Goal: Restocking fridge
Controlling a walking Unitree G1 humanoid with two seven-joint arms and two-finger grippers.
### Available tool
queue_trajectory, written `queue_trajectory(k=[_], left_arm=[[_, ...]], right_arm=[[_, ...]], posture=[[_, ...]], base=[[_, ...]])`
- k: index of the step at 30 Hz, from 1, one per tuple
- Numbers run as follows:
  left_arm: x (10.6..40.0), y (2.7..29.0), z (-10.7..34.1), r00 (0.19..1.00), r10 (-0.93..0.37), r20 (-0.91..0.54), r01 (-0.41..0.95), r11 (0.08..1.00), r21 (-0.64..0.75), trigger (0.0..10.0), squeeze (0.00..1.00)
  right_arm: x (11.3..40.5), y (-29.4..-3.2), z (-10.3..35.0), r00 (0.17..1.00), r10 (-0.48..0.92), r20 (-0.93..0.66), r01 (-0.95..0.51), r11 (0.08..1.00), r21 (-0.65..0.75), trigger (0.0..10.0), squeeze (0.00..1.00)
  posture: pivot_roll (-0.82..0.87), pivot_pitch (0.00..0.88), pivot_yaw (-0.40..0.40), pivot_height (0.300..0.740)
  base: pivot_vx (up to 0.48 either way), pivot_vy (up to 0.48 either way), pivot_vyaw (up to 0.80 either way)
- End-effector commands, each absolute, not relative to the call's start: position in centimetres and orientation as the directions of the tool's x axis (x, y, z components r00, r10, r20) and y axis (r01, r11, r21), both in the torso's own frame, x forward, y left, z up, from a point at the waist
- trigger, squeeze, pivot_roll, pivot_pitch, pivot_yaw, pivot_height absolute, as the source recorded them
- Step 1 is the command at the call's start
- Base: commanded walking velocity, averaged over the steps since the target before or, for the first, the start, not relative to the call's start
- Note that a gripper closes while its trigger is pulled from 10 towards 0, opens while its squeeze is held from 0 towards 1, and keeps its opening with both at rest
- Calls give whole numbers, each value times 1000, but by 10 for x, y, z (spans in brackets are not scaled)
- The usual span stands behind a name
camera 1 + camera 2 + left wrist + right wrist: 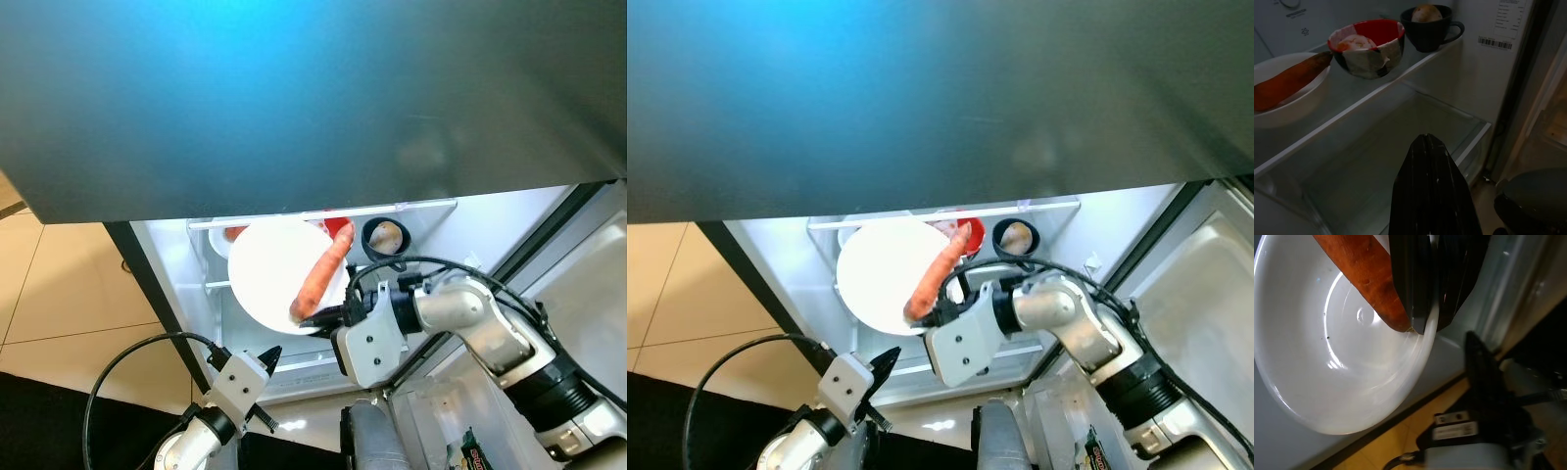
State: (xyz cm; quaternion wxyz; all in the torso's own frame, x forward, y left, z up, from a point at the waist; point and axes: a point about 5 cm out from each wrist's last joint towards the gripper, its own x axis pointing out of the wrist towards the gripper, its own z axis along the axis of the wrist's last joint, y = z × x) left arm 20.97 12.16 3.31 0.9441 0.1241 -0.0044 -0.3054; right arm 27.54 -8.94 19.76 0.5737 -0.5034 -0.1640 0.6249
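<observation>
A white plate [265, 274] with a long carrot [323, 274] on it sits at the level of the fridge's glass shelf [1400, 78]. My right gripper [318, 318] is shut on the plate's near rim. In the right wrist view its black fingers [1410, 289] pinch the plate [1352, 357] edge right beside the carrot [1364, 269] tip. My left gripper [272, 354] hangs lower, in front of the compartment under the shelf, with its fingers [1432, 196] shut and holding nothing. Whether the plate rests on the shelf I cannot tell.
Behind the plate stand a red bowl [1369, 46] with food and a black cup [385, 238] holding a potato. The grey upper door [294, 88] overhangs the opening. The open fridge door [578, 294] is on the right. Beige floor tiles [59, 294] lie left.
</observation>
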Motion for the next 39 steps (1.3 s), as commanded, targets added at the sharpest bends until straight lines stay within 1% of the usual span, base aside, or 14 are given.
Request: queue_trajectory(k=[1, 5, 11, 14, 18, 21, 25, 36, 39], left_arm=[[208, 123, 34, 802, -591, -92, 593, 765, 253, 10000, 0], [213, 122, 41, 800, -595, -77, 592, 762, 264, 10000, 0], [214, 121, 45, 797, -600, -67, 593, 758, 271, 10000, 0], [216, 120, 50, 795, -604, -54, 592, 755, 281, 10000, 0], [218, 118, 54, 794, -606, -44, 591, 754, 285, 10000, 0], [220, 116, 58, 792, -609, -34, 591, 753, 290, 10000, 0], [225, 115, 65, 793, -608, -19, 586, 754, 298, 10000, 0], [227, 115, 69, 797, -604, -12, 578, 758, 301, 10000, 0], [228, 114, 71, 796, -606, -8, 579, 757, 302, 10000, 0]], right_arm=[[279, -92, 208, 176, 884, -433, -533, -284, -797, 10000, 0], [288, -93, 217, 199, 878, -436, -517, -284, -808, 10000, 0], [292, -94, 221, 206, 872, -444, -512, -290, -808, 10000, 0], [301, -94, 222, 224, 864, -451, -513, -289, -809, 10000, 0], [308, -93, 223, 235, 861, -452, -520, -282, -806, 10000, 0], [314, -91, 225, 245, 858, -452, -527, -274, -805, 10000, 0], [328, -88, 227, 281, 852, -442, -515, -254, -818, 10000, 0], [340, -85, 223, 311, 842, -440, -524, -235, -819, 10000, 0], [347, -85, 227, 334, 835, -436, -515, -226, -827, 10000, 0]], posture=[[-128, 142, -60, 636], [-125, 139, -65, 636], [-124, 140, -67, 636], [-119, 141, -72, 636], [-119, 143, -71, 636], [-120, 145, -70, 627], [-120, 149, -71, 627], [-118, 153, -72, 627], [-121, 159, -71, 627]], base=[[0, 0, 0], [0, 0, 0], [0, 0, 0], [0, 0, 0], [0, 0, 0], [0, 0, 0], [0, 0, 0], [0, 0, 0], [0, 0, 0]])
